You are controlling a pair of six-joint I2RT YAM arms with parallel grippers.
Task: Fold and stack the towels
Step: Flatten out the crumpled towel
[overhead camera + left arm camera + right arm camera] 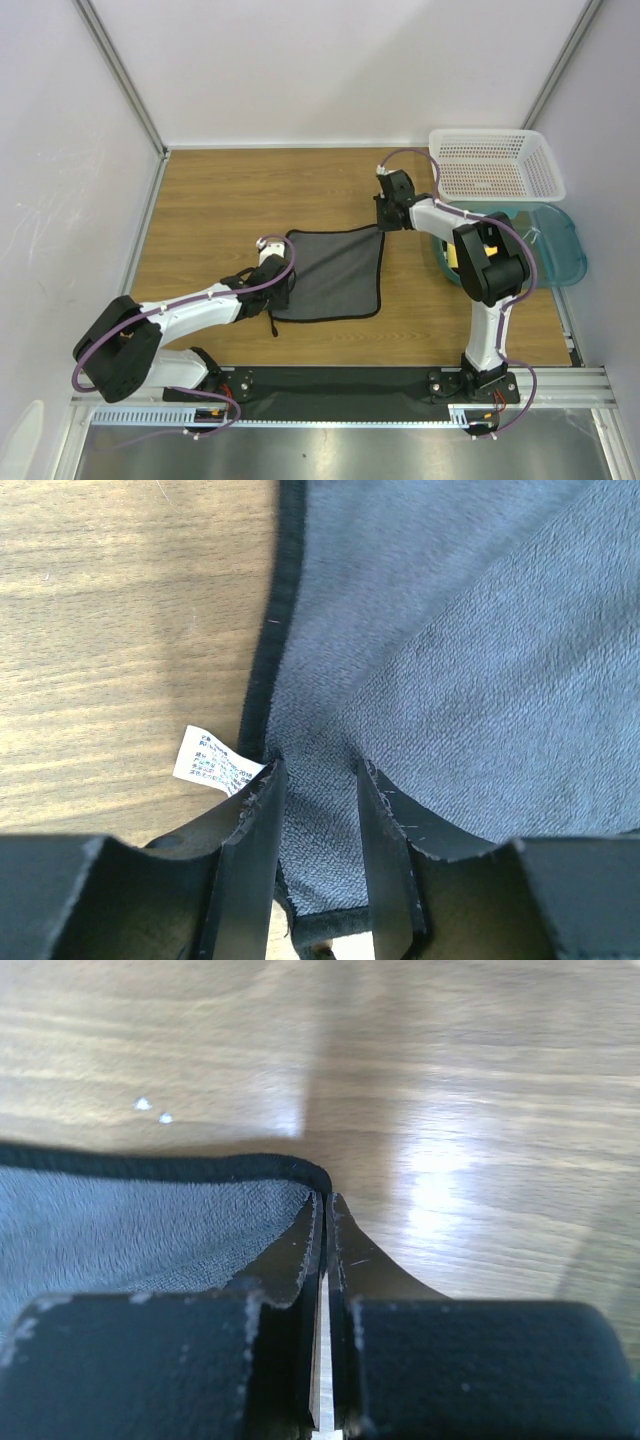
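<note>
One grey towel (335, 272) is spread on the bench (220, 200). A care label (212, 760) is caught only by the left wrist, left tool (318, 768) parted astride that corner; right tool (327, 1200) closed at the far corner.

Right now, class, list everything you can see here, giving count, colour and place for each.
towel: one, grey with black edging, spread flat mid-table
label: one, white, at the towel's near-left corner
basket: one, white, far right
tub: one, teal, right, next to the basket
table: one, wood-brown
left tool: one, black, open astride the towel's near-left corner
right tool: one, black, shut on the towel's far-right corner
</note>
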